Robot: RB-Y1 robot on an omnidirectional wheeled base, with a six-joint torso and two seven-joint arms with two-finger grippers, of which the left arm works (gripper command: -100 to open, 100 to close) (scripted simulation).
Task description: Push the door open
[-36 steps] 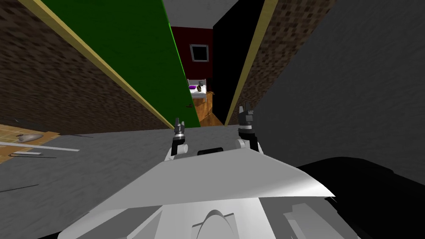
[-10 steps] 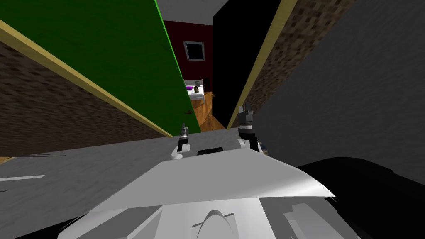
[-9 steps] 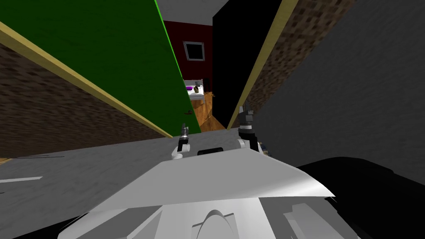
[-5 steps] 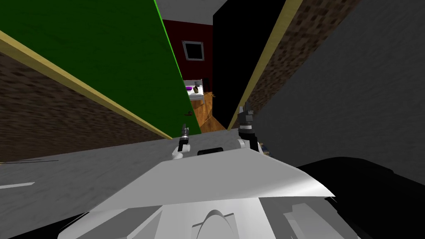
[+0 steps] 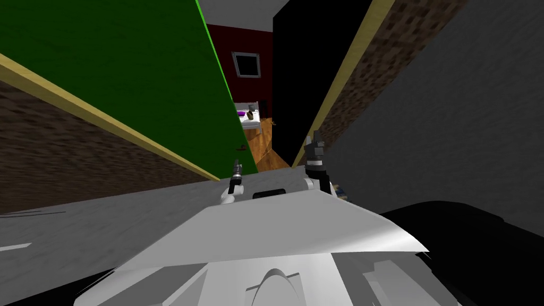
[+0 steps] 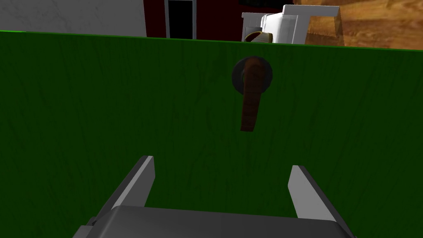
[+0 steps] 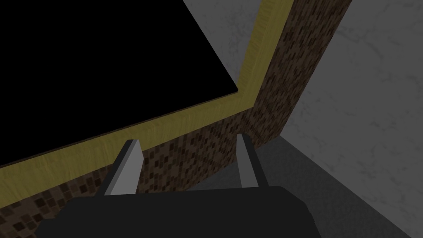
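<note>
While the left jaws stand apart close before the green door point(image 6: 124, 103), its brown lever handle point(image 6: 250, 97) lies just ahead of them. The door stands ajar at the robot's left in a yellow frame point(image 5: 106, 118), a wood floor point(image 5: 263, 146) beyond. The right jaws, also apart, face the frame's other side and a black area point(image 7: 103, 53).

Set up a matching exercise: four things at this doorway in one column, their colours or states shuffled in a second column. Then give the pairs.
1. door
2. door handle
3. door frame
4. left gripper

A. brown
B. two fingers standing apart
C. green
D. yellowish

Pairs: 1-C, 2-A, 3-D, 4-B
</note>
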